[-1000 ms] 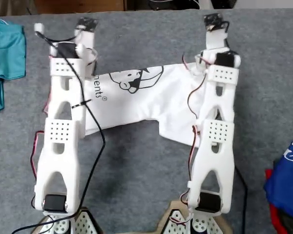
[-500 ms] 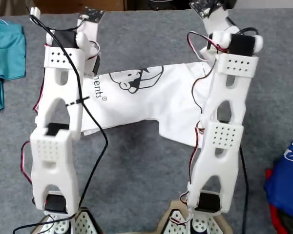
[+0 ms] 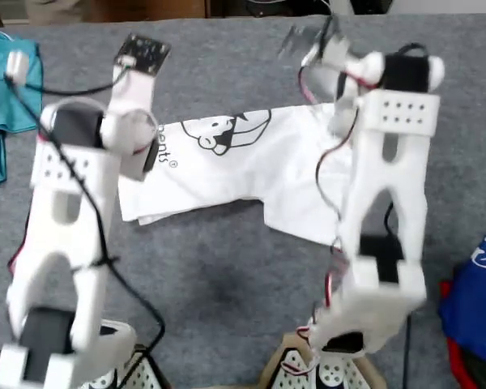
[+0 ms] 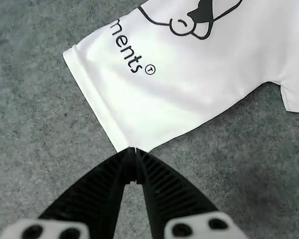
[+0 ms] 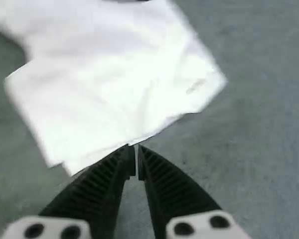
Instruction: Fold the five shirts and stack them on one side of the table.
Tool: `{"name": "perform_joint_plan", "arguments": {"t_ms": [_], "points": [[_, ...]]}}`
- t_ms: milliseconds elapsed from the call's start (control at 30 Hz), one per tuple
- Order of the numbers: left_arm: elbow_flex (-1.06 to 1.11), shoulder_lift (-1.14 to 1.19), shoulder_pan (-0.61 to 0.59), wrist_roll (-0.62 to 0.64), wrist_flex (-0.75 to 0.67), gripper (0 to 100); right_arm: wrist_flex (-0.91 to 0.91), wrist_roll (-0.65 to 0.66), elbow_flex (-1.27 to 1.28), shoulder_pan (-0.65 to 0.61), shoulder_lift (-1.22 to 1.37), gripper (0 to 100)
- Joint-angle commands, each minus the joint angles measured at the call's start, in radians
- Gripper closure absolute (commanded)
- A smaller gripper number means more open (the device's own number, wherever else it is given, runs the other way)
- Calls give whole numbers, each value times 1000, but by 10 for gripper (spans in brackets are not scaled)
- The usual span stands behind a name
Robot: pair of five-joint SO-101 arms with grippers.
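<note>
The white shirt [image 3: 243, 166] lay flat and partly folded in the middle of the grey desk [image 3: 219, 275], print side up. The left gripper [image 4: 133, 153] was pressed together, its tips lined up with the shirt's folded edge beside the lettering. The right gripper [image 5: 135, 149] was closed as well, over the plain end. A teal shirt [image 3: 12, 89] sat at the desk's left edge and a blue shirt [image 3: 474, 296] at the right.

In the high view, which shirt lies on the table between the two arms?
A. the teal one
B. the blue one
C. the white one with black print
C: the white shirt lies in the middle; the teal shirt and the blue shirt sit at opposite edges.
</note>
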Motion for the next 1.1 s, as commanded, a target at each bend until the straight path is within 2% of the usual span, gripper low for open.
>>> {"name": "perform_joint_plan", "arguments": {"t_ms": [0,133,333,500,767,1067], "points": [[161,-151,-3,2,-64,981,-178,106,496,-22,-325,926],[206,-180,-40,6,-71,981,-387,199,901,-21,-565,807],[210,-180,-106,8,-69,981,-525,267,1210,-13,-659,792],[210,-180,-106,8,-69,981,-605,272,1241,-10,-573,790],[210,-180,-106,8,-28,981,-631,293,1211,8,-394,789],[212,-180,-109,8,-26,981,-634,293,1216,16,-363,789]]}}
